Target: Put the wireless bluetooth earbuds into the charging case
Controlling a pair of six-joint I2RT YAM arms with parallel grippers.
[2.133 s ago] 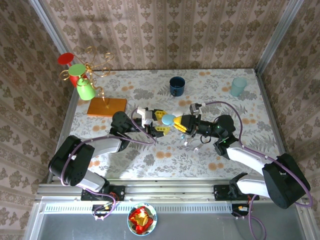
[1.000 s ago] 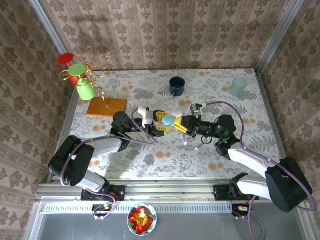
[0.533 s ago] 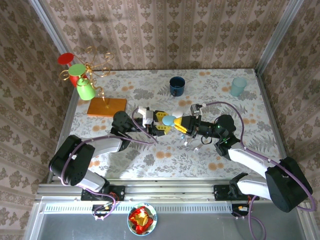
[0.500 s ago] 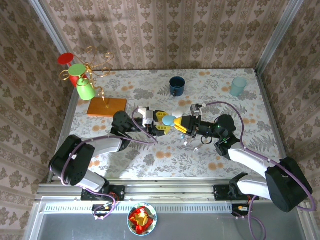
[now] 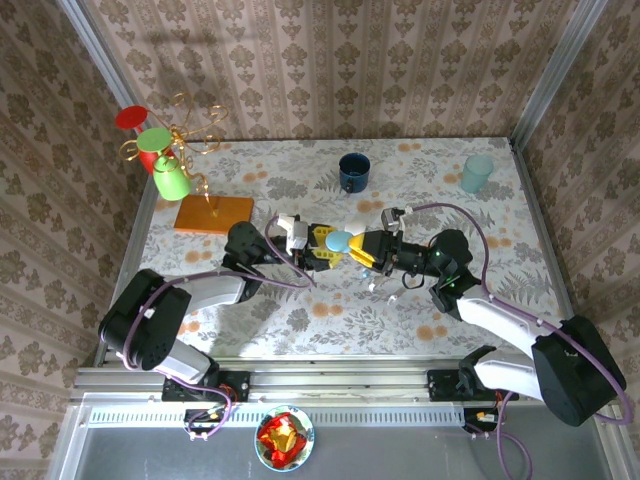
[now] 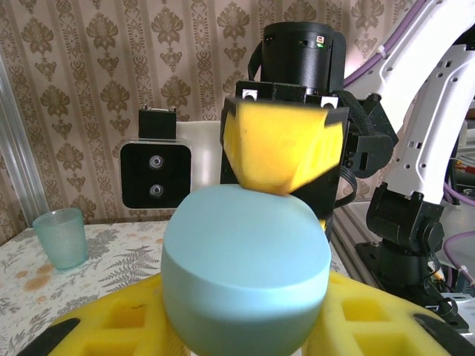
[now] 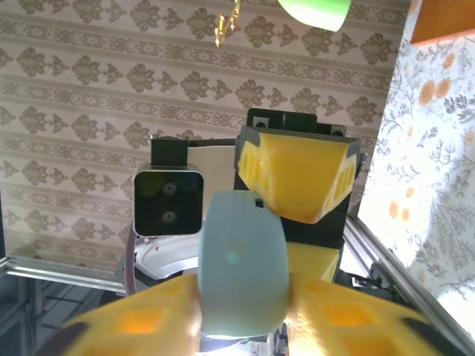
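The light blue charging case point(image 5: 338, 240) hangs above mid-table where the two grippers meet. My left gripper point(image 5: 325, 248) is shut on it; in the left wrist view the closed case point(image 6: 245, 274) fills the space between the yellow fingers point(image 6: 96, 326). My right gripper point(image 5: 353, 249) comes in from the right. In the right wrist view the case point(image 7: 241, 259) stands edge-on, with blurred yellow fingers point(image 7: 141, 322) against both sides. The other gripper's finger touches the case top in both wrist views. Tiny white earbuds point(image 5: 392, 297) lie on the table below the right gripper.
A dark blue mug point(image 5: 354, 172) and a teal cup point(image 5: 477, 173) stand at the back. An orange board point(image 5: 214, 213) with a gold mug tree and a green mug point(image 5: 170, 180) sits back left. A bowl point(image 5: 284, 437) lies below the table's front rail.
The left gripper's fingers have drawn in on the case. The right gripper's fingers look blurred beside it. Both arms stay almost where they were.
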